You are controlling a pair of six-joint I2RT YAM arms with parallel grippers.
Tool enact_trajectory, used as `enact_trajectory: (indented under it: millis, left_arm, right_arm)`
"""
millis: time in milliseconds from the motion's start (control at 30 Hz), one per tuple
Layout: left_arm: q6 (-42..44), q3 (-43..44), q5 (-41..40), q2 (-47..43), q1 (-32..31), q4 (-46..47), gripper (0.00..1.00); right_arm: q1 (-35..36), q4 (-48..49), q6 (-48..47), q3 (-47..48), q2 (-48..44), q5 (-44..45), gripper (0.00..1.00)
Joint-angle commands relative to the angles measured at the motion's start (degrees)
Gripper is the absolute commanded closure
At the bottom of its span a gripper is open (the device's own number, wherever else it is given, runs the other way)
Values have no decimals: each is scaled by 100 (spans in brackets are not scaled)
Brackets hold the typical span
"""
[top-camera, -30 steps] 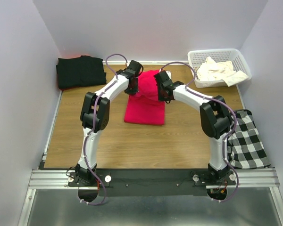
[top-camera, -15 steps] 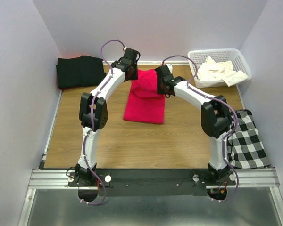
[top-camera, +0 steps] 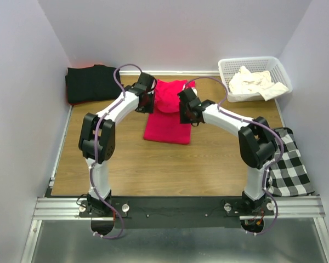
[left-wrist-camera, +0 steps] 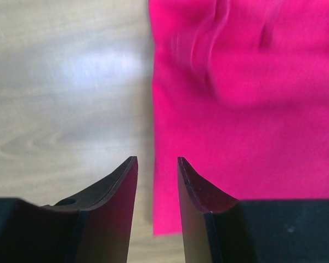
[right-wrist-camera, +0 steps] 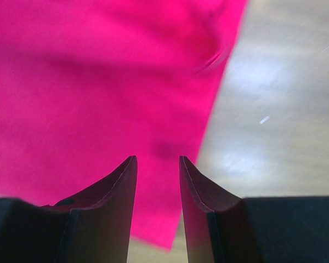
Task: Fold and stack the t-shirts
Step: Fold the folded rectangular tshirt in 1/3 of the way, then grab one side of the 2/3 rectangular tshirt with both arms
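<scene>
A crimson-red t-shirt [top-camera: 167, 125] lies partly bunched up on the wooden table [top-camera: 131, 164] between the two arms. My left gripper [top-camera: 147, 103] hangs over its left edge, open, with bare wood and the shirt's edge [left-wrist-camera: 252, 109] showing between the fingers. Over the shirt's right edge hovers my right gripper [top-camera: 185, 113], also open and empty, with the red fabric [right-wrist-camera: 98, 82] below it. The black t-shirt [top-camera: 93, 83] sits folded at the far left corner. A crumpled cream-white t-shirt [top-camera: 253, 81] lies in the basket.
The white lattice basket [top-camera: 252, 59] stands at the far right corner. A black-and-white checked cloth [top-camera: 285, 164] lies along the right edge of the table, beside the right arm. Grey walls close in the table on three sides.
Both grippers have opened and let go of the red shirt's raised far part. The shirt now lies with its far part still bunched up. Both wrists remain over its side edges.
</scene>
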Motion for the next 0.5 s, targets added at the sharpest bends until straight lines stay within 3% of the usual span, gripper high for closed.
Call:
enact_trajectory:
  millis: [0,133,467]
  left_arm:
    - [319,-888,366,-791,0,141,57]
    - [398,-1470,366,-1038,0,265,57]
    - [275,-2446,1271,-1390,27,792,55]
  right_arm:
    - [252,-42,346,-524,-458,-567,55]
    - [340,-50,521,-954,-739,-629,54]
    - [340,-138,741,-1764,-1363,-514,49]
